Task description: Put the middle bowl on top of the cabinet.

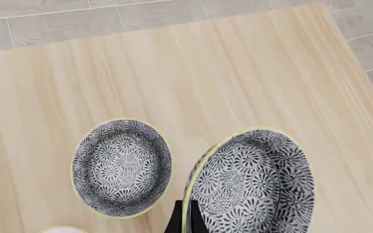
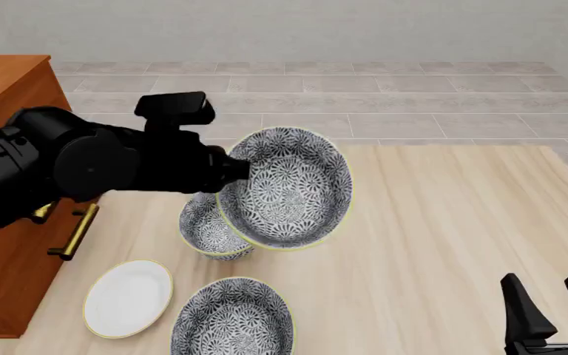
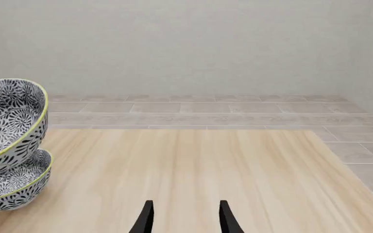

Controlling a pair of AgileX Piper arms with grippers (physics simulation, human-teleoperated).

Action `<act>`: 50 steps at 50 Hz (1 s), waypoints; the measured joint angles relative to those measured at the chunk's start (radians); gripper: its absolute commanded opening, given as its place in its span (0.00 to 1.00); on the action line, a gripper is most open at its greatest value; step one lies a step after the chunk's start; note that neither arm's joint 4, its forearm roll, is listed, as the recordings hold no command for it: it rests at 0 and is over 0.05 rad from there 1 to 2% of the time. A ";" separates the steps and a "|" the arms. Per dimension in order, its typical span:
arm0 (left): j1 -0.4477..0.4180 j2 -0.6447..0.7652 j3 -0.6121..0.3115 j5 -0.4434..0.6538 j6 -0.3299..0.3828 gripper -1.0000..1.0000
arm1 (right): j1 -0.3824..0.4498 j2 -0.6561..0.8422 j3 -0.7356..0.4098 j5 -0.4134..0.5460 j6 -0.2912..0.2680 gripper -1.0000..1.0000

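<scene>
Middle bowl (image 2: 289, 188): deep and round, with dark blue and white flower shapes inside and out and a thin yellow rim.
Where it is: up in the air above the wooden table (image 2: 442, 222), tipped on its side so its inside faces the front camera.
Left gripper (image 1: 188, 221): its fingers are clamped on the rim of the middle bowl, 1 finger inside and 1 outside.
Right gripper (image 2: 552, 307): its 2 fingers are apart and hold nothing, low over the near right part of the table.
Bowls: 3 that look the same. 1 is held up, 1 far bowl (image 2: 210, 229) sits on the table just under it, and 1 near bowl (image 2: 233, 318) sits closer to the arms.
Plate: 1 flat white plate (image 2: 128, 297) with a yellow edge, lying on the table left of the near bowl.
Cabinet (image 2: 3, 96): 1 tall reddish-brown wooden one at the left of the table, partly hidden by the left arm, with 1 brass handle (image 2: 75, 231) and part of a second showing.
</scene>
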 measured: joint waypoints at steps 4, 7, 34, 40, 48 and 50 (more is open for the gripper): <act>0.034 -0.005 -0.004 0.023 -0.012 0.00 | 0.000 0.001 0.000 -0.001 -0.001 1.00; 0.058 -0.008 -0.007 0.041 -0.025 0.00 | 0.000 0.002 0.000 -0.001 -0.002 1.00; 0.279 -0.023 -0.112 0.224 -0.134 0.00 | 0.001 0.001 0.000 0.000 -0.012 1.00; 0.307 -0.023 -0.137 0.256 -0.160 0.00 | 0.001 -0.001 0.000 0.002 -0.014 1.00; 0.338 -0.023 -0.175 0.302 -0.198 0.00 | 0.002 0.001 0.000 0.000 -0.018 1.00; 0.344 -0.022 -0.186 0.314 -0.205 0.00 | 0.002 0.002 0.000 -0.001 -0.019 1.00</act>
